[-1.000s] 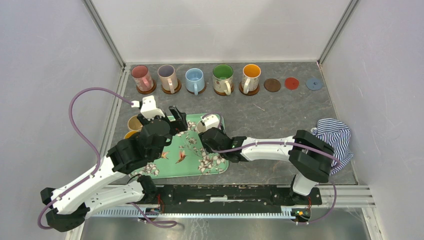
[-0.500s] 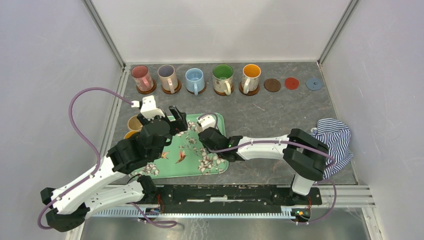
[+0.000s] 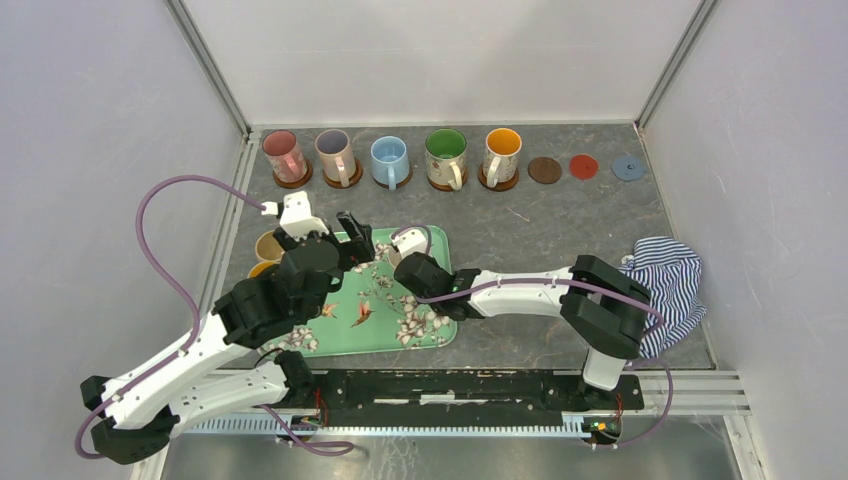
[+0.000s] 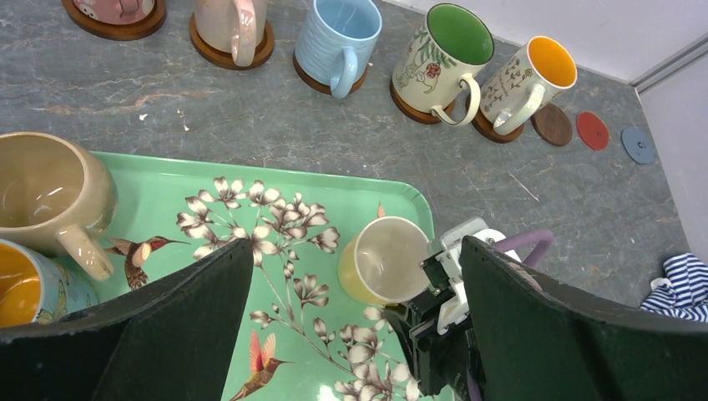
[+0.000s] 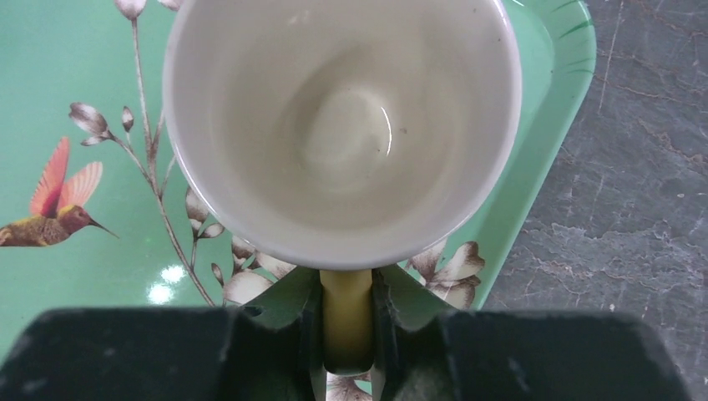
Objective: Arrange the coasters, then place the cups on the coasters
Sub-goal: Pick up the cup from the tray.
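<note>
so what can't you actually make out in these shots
- Right wrist view: the base of the yellow cup is hidden by its own bowl, so whether it rests on the tray is unclear.
- Top view: the tan cup and the orange-lined cup beside it are mostly covered by the left arm.
- Left wrist view: the pink cup is cut off by the top edge.

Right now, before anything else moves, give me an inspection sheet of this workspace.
Surface: grey marbled table.
Job's things: five cups on wooden coasters in the back row; three bare coasters to their right; tan cup, orange-lined cup and yellow cup on the green tray.
Clutter: striped cloth at the right edge.
Grippers: left gripper open above the tray; right gripper shut on the yellow cup's handle.
Cables: purple cable on each arm, the left one looping wide.
Surroundings: white walls, metal frame rails.
</note>
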Robot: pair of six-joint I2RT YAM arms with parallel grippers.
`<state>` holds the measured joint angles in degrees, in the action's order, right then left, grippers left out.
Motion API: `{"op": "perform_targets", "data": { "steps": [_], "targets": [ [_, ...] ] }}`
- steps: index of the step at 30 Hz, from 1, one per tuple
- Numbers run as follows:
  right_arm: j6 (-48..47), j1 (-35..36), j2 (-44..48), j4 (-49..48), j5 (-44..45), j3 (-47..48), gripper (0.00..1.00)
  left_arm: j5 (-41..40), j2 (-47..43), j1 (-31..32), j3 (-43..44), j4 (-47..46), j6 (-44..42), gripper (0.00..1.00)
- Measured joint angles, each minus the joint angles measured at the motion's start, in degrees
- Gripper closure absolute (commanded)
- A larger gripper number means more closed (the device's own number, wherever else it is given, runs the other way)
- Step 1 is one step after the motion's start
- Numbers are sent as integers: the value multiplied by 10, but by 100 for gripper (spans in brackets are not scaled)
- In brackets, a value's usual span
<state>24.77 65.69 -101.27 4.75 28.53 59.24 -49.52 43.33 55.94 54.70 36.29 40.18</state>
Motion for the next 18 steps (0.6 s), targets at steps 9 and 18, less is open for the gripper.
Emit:
{"op": "perform_targets", "data": {
  "steps": [9,18],
  "targets": [
    [-17,-2,5,13,14,2,100,-1,-3,0,0,0,0,0],
    [-35,-16,61,42,27,-6,100,-1,-3,0,0,0,0,0]
  ]
}}
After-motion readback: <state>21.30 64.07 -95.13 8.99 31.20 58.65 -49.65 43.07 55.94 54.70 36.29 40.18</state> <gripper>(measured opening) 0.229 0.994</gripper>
